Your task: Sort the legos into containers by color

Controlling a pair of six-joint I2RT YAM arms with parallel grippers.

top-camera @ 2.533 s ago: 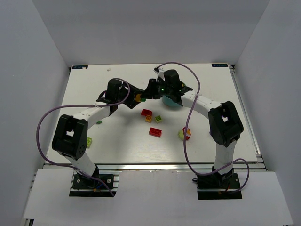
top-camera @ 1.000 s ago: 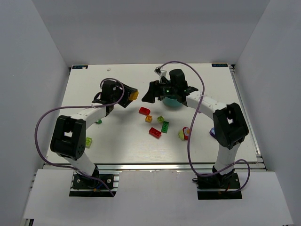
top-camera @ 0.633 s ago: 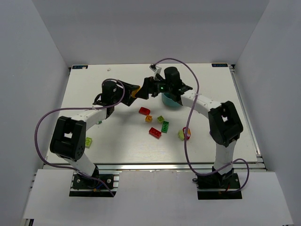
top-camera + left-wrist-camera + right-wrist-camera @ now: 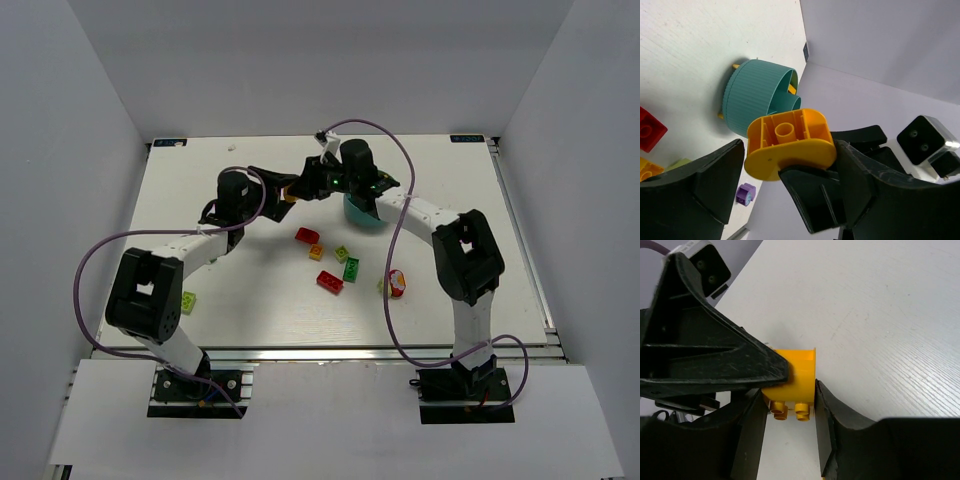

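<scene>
As the worktop (image 4: 250, 300) carried one teal bowl (image 4: 752, 100) near its far edge, the right pincer (image 4: 788, 392), half closed just beside it, clamped one orange brick (image 4: 802, 375). The left pincer (image 4: 790, 142) flanked that same brick more widely, grip unclear. About five loose bricks (image 4: 330, 282) lay mid-worktop.

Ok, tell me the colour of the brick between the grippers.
Orange brick; best in left wrist view.

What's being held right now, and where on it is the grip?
One orange lego, by the right arm at least: the left end effector is around its two ends, grip unclear, and the right end effector pinches its long sides.
</scene>
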